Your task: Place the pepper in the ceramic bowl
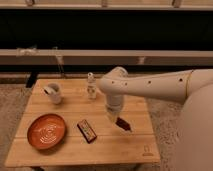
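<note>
The pepper (124, 125) is small, dark red and glossy, and sits at the tip of my gripper (119, 120), right of the table's middle. The gripper is shut on the pepper and holds it a little above the wooden table (135, 145). The white arm reaches in from the right. The ceramic bowl (46, 131) is a wide orange-brown dish with pale swirl marks at the table's front left, well to the left of the gripper.
A dark flat packet (87, 131) lies between the bowl and the gripper. A white mug (53, 93) stands at the back left. A small pale shaker bottle (91, 85) stands at the back middle, close to the arm. A dark wall runs behind the table.
</note>
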Controlling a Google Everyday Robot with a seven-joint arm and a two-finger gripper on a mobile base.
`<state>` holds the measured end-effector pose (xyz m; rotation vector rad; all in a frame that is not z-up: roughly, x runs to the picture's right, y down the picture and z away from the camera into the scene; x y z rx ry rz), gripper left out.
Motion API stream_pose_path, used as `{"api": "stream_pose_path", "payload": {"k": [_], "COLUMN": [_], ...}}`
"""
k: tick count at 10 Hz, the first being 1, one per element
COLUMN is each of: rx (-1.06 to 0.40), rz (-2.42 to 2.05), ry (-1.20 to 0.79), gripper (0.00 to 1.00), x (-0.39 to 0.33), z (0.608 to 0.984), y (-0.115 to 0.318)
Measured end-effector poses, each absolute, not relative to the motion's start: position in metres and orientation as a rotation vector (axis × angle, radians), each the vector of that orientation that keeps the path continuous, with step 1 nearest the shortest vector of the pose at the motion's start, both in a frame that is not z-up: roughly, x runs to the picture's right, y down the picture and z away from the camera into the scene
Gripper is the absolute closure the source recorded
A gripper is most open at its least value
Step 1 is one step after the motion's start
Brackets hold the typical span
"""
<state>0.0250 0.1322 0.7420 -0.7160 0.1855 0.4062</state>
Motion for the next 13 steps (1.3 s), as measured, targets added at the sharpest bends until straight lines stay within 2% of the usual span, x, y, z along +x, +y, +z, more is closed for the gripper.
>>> {"api": "stream_pose_path", "payload": {"k": [5, 9, 13], "rx": [-0.601, -0.506, -0.473], "rz": [0.254, 0.077, -0.002], "ry": [-0.072, -0.316, -0.460], "gripper": [1.00, 1.00, 1.00], "x": [-0.081, -0.183, -0.241], "z": [0.741, 0.718, 0.704], "y": [0.054, -0.005, -0.028]}}
